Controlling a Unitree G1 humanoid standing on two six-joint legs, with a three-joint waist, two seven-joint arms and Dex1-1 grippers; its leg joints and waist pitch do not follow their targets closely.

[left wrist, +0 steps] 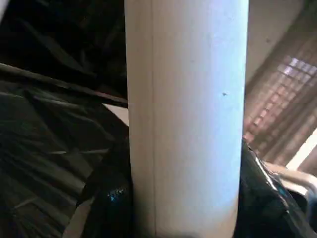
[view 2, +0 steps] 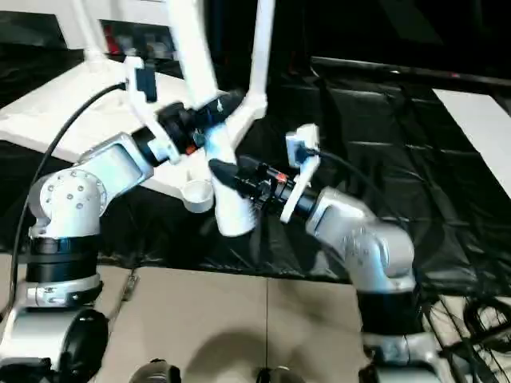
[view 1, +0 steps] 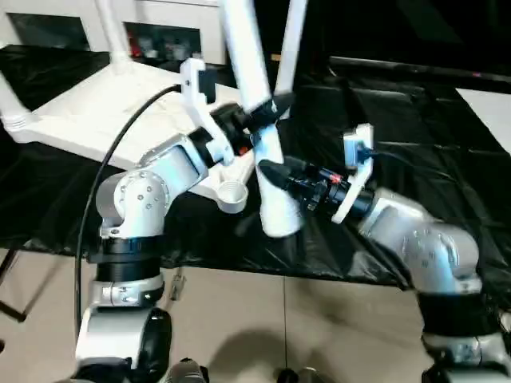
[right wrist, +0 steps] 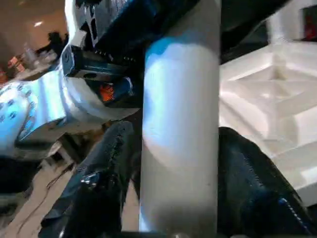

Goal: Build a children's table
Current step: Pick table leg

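The children's table top (view 1: 104, 112) lies upside down on a black sheet, with white legs (view 1: 112, 32) standing up from its corners. A loose white leg (view 1: 243, 56) slants over the near corner socket (view 1: 231, 194), its lower end (view 1: 278, 211) just right of that socket. My left gripper (view 1: 259, 120) is shut on this leg at mid-height; in the left wrist view its fingers (left wrist: 111, 198) press both sides of the tube (left wrist: 188, 124). My right gripper (view 1: 271, 171) straddles the same leg lower down, with its fingers (right wrist: 99, 188) standing slightly apart from the tube (right wrist: 181, 148).
The black sheet (view 1: 415, 104) covers the work surface to its front edge, with tiled floor (view 1: 279, 319) below. A white cabinet with glass doors (view 1: 160, 40) stands behind the table top. A white surface (view 1: 491, 112) shows at the far right.
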